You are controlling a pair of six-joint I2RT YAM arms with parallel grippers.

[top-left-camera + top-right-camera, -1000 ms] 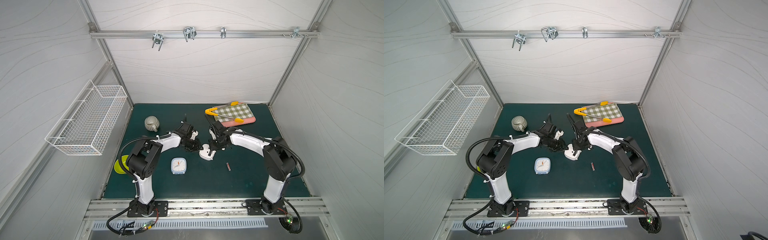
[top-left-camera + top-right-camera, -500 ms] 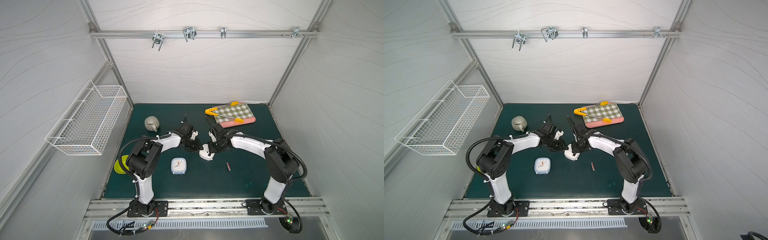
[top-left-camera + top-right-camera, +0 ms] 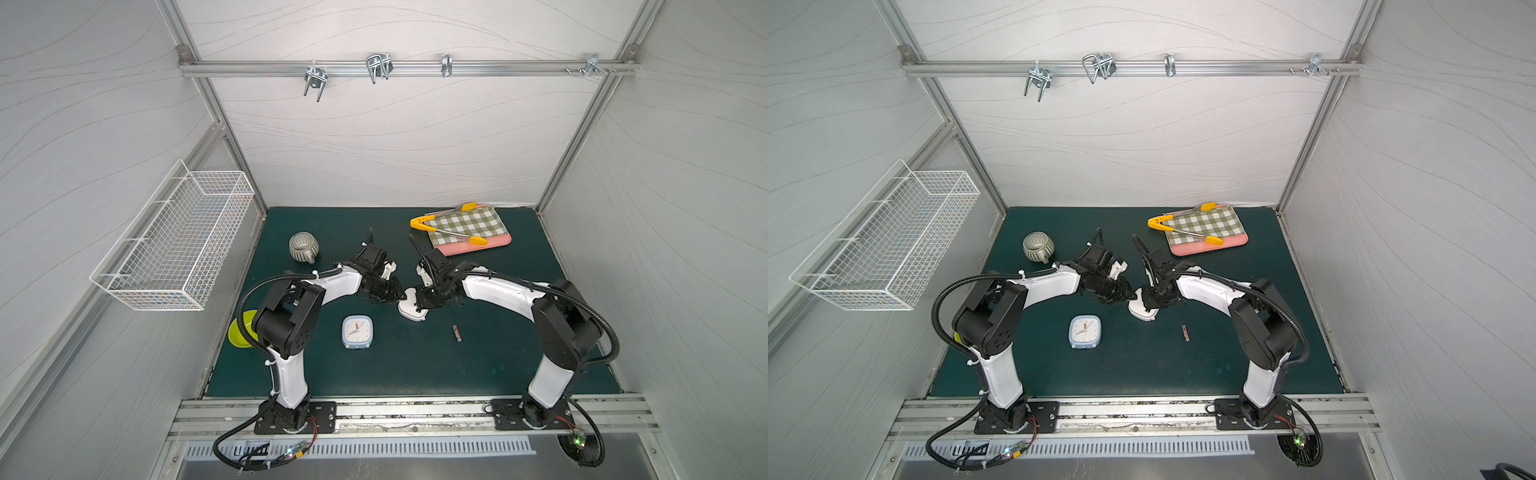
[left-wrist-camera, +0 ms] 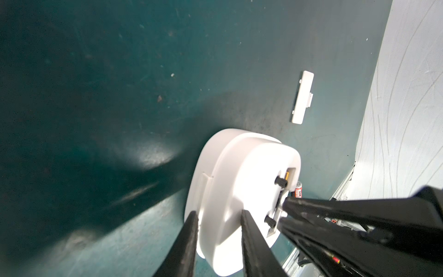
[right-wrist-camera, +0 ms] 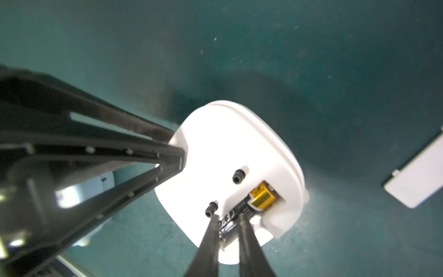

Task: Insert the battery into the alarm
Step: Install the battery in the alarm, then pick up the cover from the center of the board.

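Between both arms: alarm [image 5: 227, 148] lying face down, clamped across its rim by left gripper [image 4: 219, 213]. Battery [image 5: 261, 196] partly in the alarm's open back, right gripper [image 5: 229, 217] narrowly parted astride it (pinching or merely flanking, unclear). Press dark end down squarely; keep alarm braced.

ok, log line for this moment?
left fingers: clamp alarm edge | right fingers: astride battery seated in alarm | cover: off, on mat

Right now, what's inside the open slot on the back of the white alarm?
A black-and-gold battery lies in it, gold end showing. The right tool covers its other end, so full seating can't be judged.
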